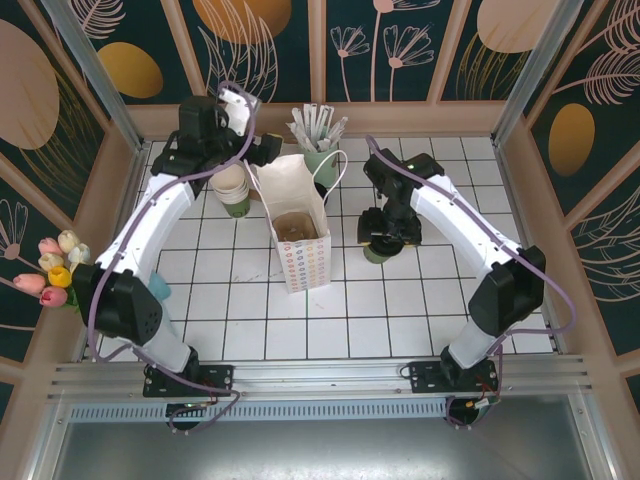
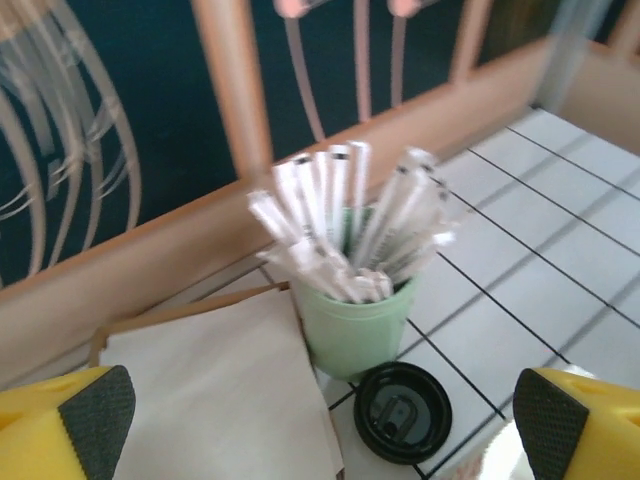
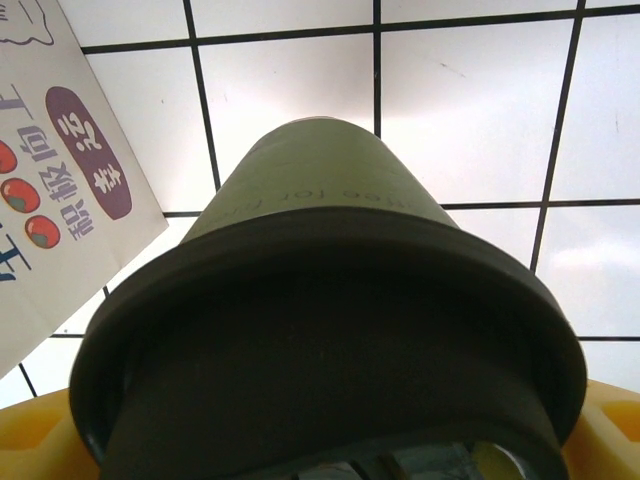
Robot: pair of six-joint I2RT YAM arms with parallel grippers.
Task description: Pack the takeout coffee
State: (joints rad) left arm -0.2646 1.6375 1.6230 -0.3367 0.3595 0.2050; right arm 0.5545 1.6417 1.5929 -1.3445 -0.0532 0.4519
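Right claw: my right claw (image 1: 384, 240) hangs right of centre in the top view, straddling the small green paper cup (image 3: 318, 170). Its yellow fingers (image 3: 30, 450) flank the cup at both lower corners of my wrist view, set wide.
Grip: I cannot tell whether the fingers press on the cup or only stand beside it.
Cup: upright, with the white tiled table (image 1: 260, 330) around it in view, capped by its round black plastic lid (image 3: 330, 330), just right of the tall white paper bag (image 1: 296, 235).
Left claw: my left claw (image 2: 322, 415) is spread wide with nothing in it, its 2 black pads (image 2: 95, 410) at the bottom corners of its view.
Below left claw: a mint green holder of white sticks (image 2: 355, 325), with a loose black lid (image 2: 403, 412) just beside its base and the bag at lower right.
Upper left, top view: a stack of lidless cream-rimmed cups (image 1: 232, 188) stands just left of the bag.
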